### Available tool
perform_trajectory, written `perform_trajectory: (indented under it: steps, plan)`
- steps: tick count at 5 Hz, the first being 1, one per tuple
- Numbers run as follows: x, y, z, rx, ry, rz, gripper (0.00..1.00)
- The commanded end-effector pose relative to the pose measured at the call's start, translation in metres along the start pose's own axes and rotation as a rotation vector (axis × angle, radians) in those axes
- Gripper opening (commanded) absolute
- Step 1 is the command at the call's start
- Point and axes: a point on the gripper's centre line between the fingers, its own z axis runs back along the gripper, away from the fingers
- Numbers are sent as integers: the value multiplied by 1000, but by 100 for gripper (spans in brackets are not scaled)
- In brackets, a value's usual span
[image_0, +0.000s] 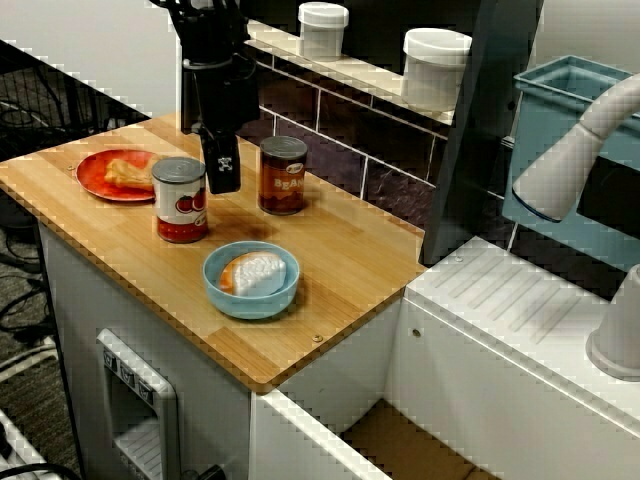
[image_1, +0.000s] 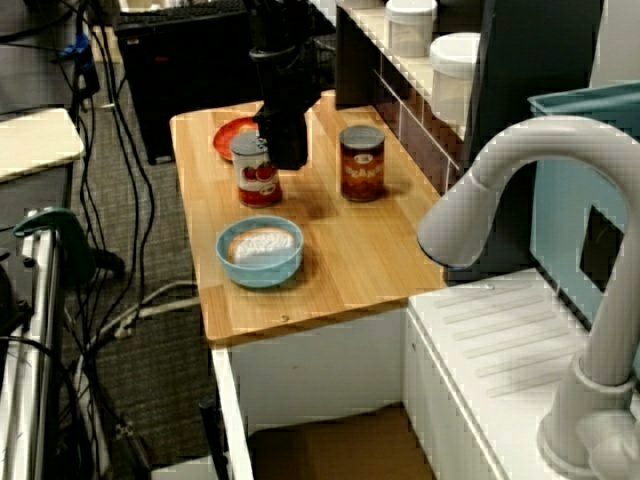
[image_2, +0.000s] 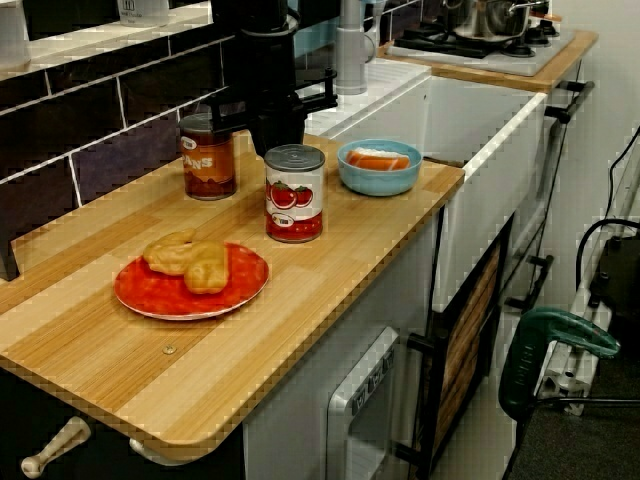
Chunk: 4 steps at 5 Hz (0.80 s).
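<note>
Seemingly full, the tomato can (image_0: 181, 203) stood upright on the table (image_0: 340, 262), between a red plate (image_2: 150, 296) and a bean can (image_0: 283, 178). It was judged heavy, rigid and smooth-walled, best taken across its sides at mid-height. The gripper (image_0: 222, 178) hung just beside it, between both cans; its jaws were closed. Its tip, partly hidden behind the can in the low side view, was shown from above.
</note>
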Motion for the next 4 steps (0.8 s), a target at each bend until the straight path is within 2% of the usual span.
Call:
perform_trajectory:
  steps: [1, 3, 4]
  plan:
    - [-1, 10, 24, 50, -37, -8, 0]
    - [2, 15, 26, 34, -45, 31, 0]
    - [13, 13, 37, 7, -58, 44, 0]
